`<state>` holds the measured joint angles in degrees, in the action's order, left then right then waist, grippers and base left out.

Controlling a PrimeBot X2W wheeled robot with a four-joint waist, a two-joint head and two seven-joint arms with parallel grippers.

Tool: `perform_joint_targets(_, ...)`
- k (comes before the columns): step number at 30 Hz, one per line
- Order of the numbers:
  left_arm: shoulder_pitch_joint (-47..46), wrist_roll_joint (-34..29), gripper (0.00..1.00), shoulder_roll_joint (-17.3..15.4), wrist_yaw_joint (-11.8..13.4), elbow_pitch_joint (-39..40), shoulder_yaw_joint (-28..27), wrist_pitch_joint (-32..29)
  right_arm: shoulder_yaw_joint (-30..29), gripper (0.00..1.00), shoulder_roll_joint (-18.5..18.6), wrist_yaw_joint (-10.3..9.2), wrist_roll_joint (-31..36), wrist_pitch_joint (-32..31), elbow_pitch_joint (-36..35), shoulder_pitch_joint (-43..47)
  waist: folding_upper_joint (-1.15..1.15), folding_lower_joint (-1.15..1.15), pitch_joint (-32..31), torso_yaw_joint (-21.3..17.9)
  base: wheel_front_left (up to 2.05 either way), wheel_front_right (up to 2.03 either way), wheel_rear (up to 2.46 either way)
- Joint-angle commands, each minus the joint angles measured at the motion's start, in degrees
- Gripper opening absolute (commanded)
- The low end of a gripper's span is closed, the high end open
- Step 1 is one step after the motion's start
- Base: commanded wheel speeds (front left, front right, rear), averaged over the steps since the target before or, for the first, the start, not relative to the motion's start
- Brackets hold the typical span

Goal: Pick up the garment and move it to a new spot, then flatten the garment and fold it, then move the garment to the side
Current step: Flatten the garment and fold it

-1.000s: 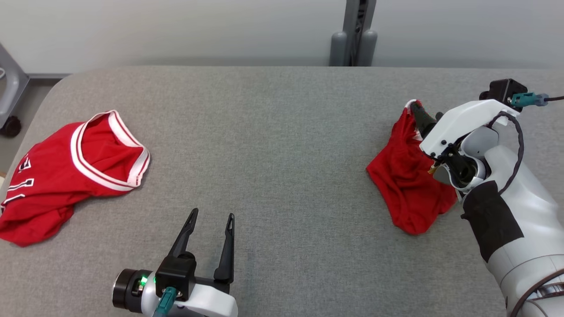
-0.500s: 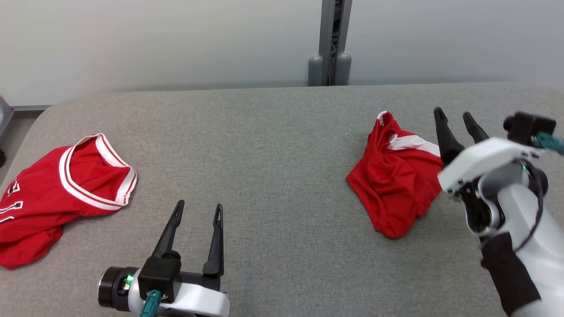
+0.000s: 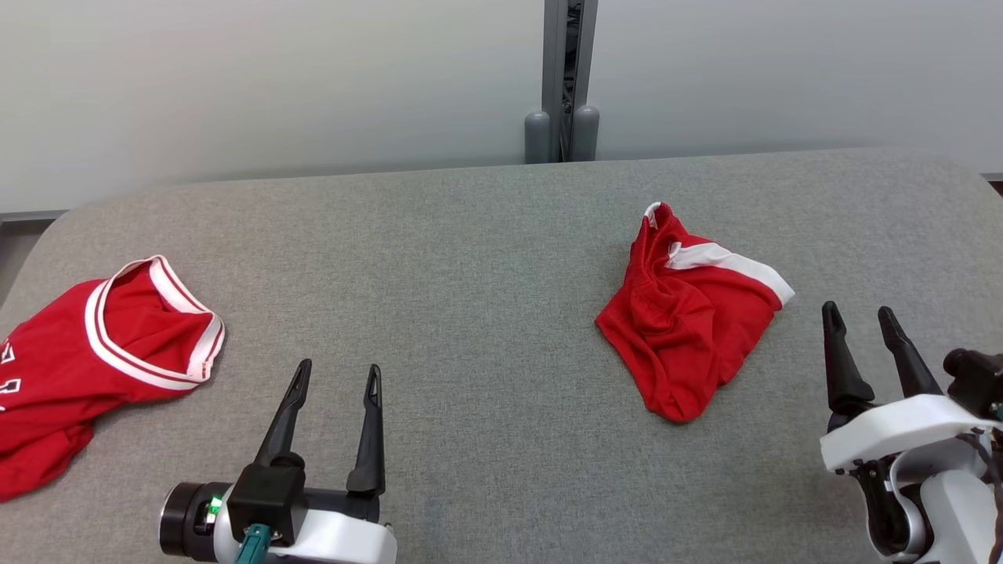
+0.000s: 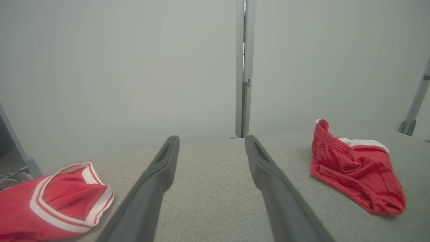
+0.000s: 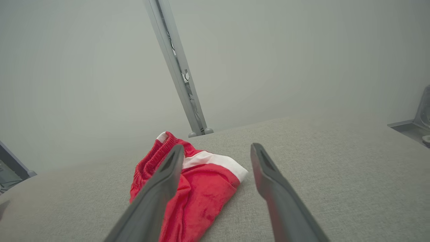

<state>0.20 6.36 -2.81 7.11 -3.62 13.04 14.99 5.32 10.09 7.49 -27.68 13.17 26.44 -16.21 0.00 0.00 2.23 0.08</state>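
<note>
The garment (image 3: 689,329) is a pair of red shorts with a white band, lying crumpled on the right half of the grey table (image 3: 470,258). It also appears in the left wrist view, garment (image 4: 356,168), and in the right wrist view, garment (image 5: 198,191). My right gripper (image 3: 857,310) is open and empty, to the right of the shorts and a little nearer to me, apart from them. Its own camera shows the right gripper (image 5: 217,148) pointing over the shorts' right part. My left gripper (image 3: 338,368) hovers open and empty at the near left, and the left gripper (image 4: 211,139) points at bare table.
A red jersey (image 3: 102,345) with white-striped trim lies bunched at the table's left edge, jersey (image 4: 60,198). A grey post (image 3: 562,78) stands against the pale wall behind the table's far edge. Bare table stretches between the two red pieces.
My right gripper has drawn back from the shorts' waistband toward the near right, leaving the shorts on the table. The head camera has shifted too. The left gripper stays open.
</note>
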Motion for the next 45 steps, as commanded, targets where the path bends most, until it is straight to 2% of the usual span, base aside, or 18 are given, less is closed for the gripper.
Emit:
perform_joint_targets(1, 0.2, -0.2, 1.0, -0.2, -0.2, 0.1, -0.4, 0.2, -1.0, 1.0, -0.2, 0.01, 1.7, 0.8, -1.1, 1.1, 0.0, 0.0, 0.1, 0.0, 0.0, 0.0, 0.0)
perform_joint_targets(7, 0.2, 0.7, 1.0, -0.2, -0.2, 0.6, -0.7, 0.2, -4.2, 1.0, -2.0, 0.01, 10.7, 1.8, -3.4, 4.7, 0.0, 0.0, 0.4, 0.5, 0.0, 0.0, 0.0)
perform_joint_targets(10, 0.3, 0.7, 1.0, -0.2, -0.2, 0.7, -0.6, 0.2, -5.2, 1.0, -2.8, 0.01, 13.3, 1.8, -3.9, 5.9, 0.0, 0.0, 0.4, 0.8, 0.0, 0.0, 0.0)
perform_joint_targets(17, 0.0, 0.4, 1.0, -0.2, -0.5, 0.3, -0.3, 0.2, -8.1, 1.0, -4.8, 0.01, 16.5, 2.1, -5.1, 6.3, 0.0, 0.0, 1.1, 1.0, 0.0, 0.0, 0.0)
perform_joint_targets(22, -0.8, 0.6, 1.0, -0.2, -0.7, -0.2, 0.1, 0.2, -7.9, 1.0, -4.3, 0.01, 18.1, 0.3, -4.4, 3.4, 0.0, 0.0, 2.1, 1.2, 0.0, 0.0, 0.0)
perform_joint_targets(23, -1.0, 0.7, 1.0, -0.2, -0.7, -0.3, 0.3, 0.2, -7.8, 0.29, -3.9, 0.01, 18.3, 0.0, -4.2, 2.5, 0.0, 0.0, 2.3, 1.3, 0.0, 0.0, 0.0)
perform_joint_targets(24, -1.1, 0.7, 1.0, -0.2, -0.8, -0.3, 0.4, 0.2, -7.8, 0.0, -3.7, 0.01, 18.4, -0.3, -3.9, 1.6, 0.0, 0.0, 2.6, 1.4, 0.0, 0.0, 0.0)
perform_joint_targets(34, -3.3, 0.9, 1.0, -0.2, -1.0, -0.7, 1.3, 0.2, -2.3, 0.0, -0.4, 0.01, 18.0, -4.1, 5.6, -9.5, 0.0, 0.0, 6.3, 3.6, 0.0, 0.0, 0.0)
perform_joint_targets(45, -5.6, 1.2, 1.0, -0.2, -0.7, -0.6, 2.4, 0.2, 6.4, 0.0, -0.2, 0.0, 13.7, -8.0, 20.1, -20.7, 0.0, 0.0, 10.9, 6.6, 0.0, 0.0, 0.0)
